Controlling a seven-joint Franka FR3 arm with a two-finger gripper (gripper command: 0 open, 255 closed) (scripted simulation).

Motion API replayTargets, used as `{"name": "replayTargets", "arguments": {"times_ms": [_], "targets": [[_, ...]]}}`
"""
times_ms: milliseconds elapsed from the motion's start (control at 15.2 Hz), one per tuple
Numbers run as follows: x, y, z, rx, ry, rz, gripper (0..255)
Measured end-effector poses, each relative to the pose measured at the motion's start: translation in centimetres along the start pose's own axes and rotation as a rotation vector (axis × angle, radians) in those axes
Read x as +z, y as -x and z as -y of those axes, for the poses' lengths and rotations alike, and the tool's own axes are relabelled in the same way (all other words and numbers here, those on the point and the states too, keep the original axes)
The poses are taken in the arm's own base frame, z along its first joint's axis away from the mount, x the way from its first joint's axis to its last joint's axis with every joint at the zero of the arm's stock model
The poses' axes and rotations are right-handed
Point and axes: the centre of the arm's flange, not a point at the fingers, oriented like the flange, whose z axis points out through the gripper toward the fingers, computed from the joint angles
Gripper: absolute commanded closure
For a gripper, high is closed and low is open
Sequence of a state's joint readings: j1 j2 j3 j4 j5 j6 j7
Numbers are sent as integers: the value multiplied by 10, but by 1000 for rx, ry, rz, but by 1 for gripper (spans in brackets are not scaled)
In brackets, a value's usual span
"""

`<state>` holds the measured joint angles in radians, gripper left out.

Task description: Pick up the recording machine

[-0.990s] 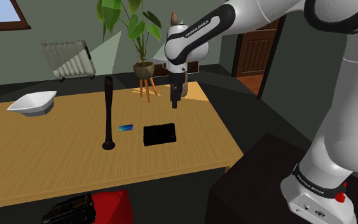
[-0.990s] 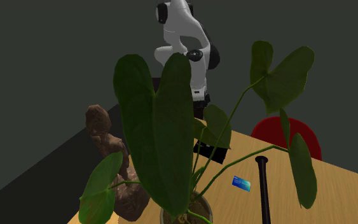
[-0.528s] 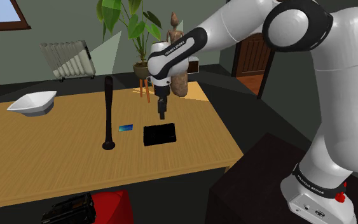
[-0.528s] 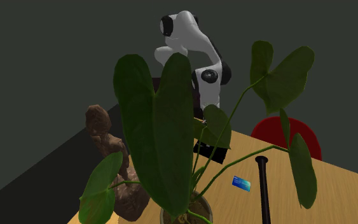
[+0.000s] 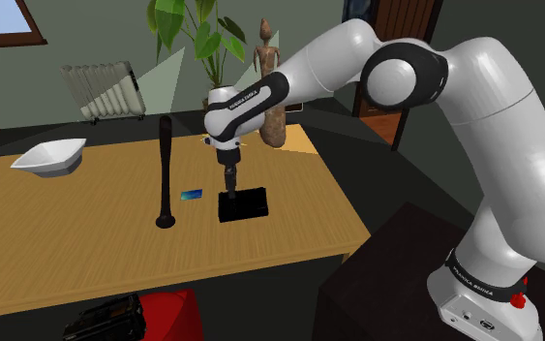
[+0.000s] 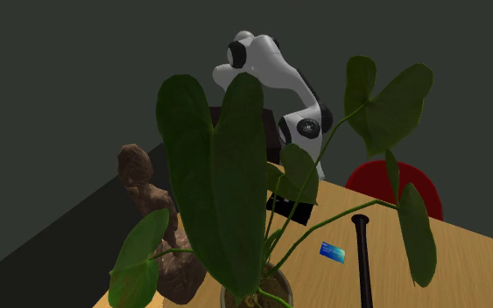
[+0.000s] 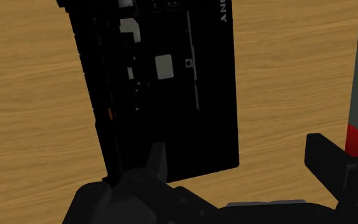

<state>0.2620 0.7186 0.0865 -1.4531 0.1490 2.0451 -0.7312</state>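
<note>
Stand (image 5: 396, 281) is nearest, with a red chair (image 5: 168, 312) at the near edge of the wooden table (image 5: 67, 242). The recording machine (image 5: 244, 206) is a flat black slab lying on the table, toward the shoulder view's right. The gripper (image 5: 229, 190) points straight down over the end of it on that view's left. Tips are at the casing, contact can't be told. In the wrist view the fingers (image 7: 327, 159) are spread apart, clasping nothing: one is over the machine's end, the other over bare wood beside it. A blue card (image 5: 194, 194) lies near the machine. The black baseball bat (image 5: 166, 174) lies beside the card, and a white bowl (image 5: 49, 156) sits at the far corner. Past the table are a wooden figurine (image 5: 266, 48), a potted plant (image 5: 197, 39) and a radiator (image 5: 105, 89).
</note>
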Motion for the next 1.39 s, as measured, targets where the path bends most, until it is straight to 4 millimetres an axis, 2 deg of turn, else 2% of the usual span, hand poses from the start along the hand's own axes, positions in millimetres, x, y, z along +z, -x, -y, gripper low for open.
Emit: {"name": "replayTargets", "arguments": {"times_ms": [396, 462, 1122, 1386], "targets": [[29, -3, -8, -3, -1, 1, 0], [31, -2, -8, -3, -1, 1, 255], [33, -2, -9, -3, 0, 0, 255], [18, -3, -6, -3, -1, 1, 255]]}}
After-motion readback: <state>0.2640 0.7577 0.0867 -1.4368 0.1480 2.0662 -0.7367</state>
